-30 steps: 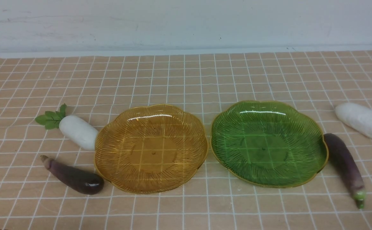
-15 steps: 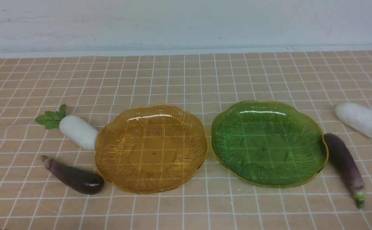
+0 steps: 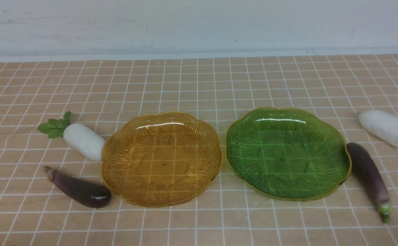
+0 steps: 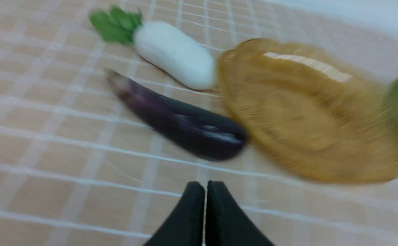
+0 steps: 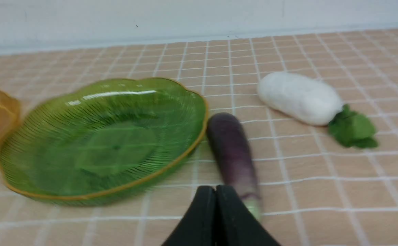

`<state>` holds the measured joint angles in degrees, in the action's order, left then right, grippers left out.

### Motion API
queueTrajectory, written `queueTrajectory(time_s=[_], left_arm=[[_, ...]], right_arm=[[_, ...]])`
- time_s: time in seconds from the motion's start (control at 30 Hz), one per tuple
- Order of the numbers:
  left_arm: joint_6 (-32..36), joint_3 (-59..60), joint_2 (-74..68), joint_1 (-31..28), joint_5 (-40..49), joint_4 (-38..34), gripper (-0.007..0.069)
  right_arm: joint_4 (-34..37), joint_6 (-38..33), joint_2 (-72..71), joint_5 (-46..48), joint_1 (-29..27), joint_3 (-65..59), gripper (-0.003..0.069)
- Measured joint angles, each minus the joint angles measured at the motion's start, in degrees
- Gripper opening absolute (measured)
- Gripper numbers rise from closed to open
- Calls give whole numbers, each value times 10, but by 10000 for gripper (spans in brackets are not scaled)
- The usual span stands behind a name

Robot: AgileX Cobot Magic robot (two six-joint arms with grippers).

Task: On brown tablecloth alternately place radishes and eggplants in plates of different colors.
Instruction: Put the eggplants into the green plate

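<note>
Both hands starting to move; left hand [image 4: 205,185], right hand [image 5: 216,188] closed, empty

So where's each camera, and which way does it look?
Front view: between the arms, facing forward over the tan grid tablecloth at the amber ribbed plate and green ribbed plate; no robot parts show.
Left wrist view: on the left arm, looking past its shut black left pincer at the pale-tipped purple eggplant and white radish.
Right wrist view: on the right arm, looking past its shut right pincer at the green-tipped purple eggplant.
Both wrist views share the amber ribbed plate.
</note>
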<state>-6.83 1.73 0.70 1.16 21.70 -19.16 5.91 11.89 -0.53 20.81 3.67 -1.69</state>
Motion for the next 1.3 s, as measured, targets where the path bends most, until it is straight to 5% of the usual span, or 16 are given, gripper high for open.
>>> queueTrajectory(time_s=[0.27, 0.43, 0.63, 0.77, 0.93, 1.1, 1.3], left_arm=[[-117, 0, 0, 0, -1, -287, -3], [-100, 0, 0, 0, -11, -340, -3], [-23, -130, -71, 2, 95, -272, -3], [-13, -228, -199, 2, 221, -161, -3], [-4, -294, -319, 2, 304, -41, 11], [-1, -305, -359, 2, 307, -3, 69], [0, -305, -364, 2, 307, 7, 236]], right_arm=[[249, 102, 0, -26, 0, -1, -19], [305, 71, 0, -47, 0, 5, -19], [204, -94, 84, 96, 0, 217, -17], [57, -80, 274, 282, 0, 330, -12], [-18, -54, 452, 325, 0, 379, 11], [-31, -53, 594, 318, 0, 423, 128], [-89, -54, 766, 290, 0, 500, 411]])
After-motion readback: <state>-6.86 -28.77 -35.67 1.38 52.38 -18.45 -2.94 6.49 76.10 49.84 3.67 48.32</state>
